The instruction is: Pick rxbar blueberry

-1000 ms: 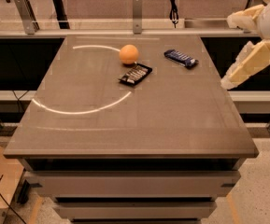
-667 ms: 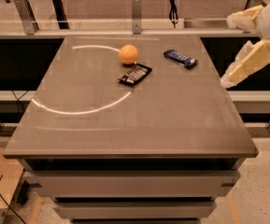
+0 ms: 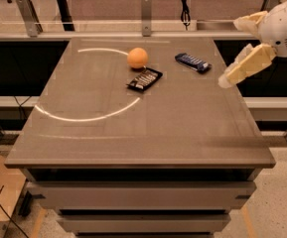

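The rxbar blueberry, a small flat bar in a dark blue wrapper with pale print, lies flat at the far right of the table top. My gripper hangs at the table's right edge, just right of the bar and above the surface. Its cream fingers are spread apart and hold nothing.
An orange sits at the far middle of the table. A black packet with pale stripes lies just in front of it. A pale curved line marks the table top. A rail with posts runs behind the table.
My gripper has moved a little to the left, closer to the table's right edge and the blue bar. The objects on the table have not moved.
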`<state>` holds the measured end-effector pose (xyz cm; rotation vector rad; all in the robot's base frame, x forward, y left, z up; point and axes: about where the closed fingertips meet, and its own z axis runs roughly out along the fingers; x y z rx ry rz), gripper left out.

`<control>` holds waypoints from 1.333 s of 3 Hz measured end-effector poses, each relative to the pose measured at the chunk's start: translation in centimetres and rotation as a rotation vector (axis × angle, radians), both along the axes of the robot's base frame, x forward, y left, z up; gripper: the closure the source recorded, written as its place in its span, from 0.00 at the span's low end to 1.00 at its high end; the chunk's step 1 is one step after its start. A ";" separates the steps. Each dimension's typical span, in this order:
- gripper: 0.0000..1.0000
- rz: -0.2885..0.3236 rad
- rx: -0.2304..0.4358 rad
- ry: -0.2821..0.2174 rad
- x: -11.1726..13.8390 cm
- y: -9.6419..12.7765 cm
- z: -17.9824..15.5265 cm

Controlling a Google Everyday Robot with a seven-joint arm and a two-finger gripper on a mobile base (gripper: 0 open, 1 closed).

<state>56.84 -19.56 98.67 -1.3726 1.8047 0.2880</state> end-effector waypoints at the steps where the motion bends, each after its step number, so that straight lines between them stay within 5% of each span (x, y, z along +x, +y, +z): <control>1: 0.00 -0.041 0.115 -0.022 3.6 0.5 -0.9; 4: 0.00 -0.163 0.274 -0.029 12.1 1.1 -5.8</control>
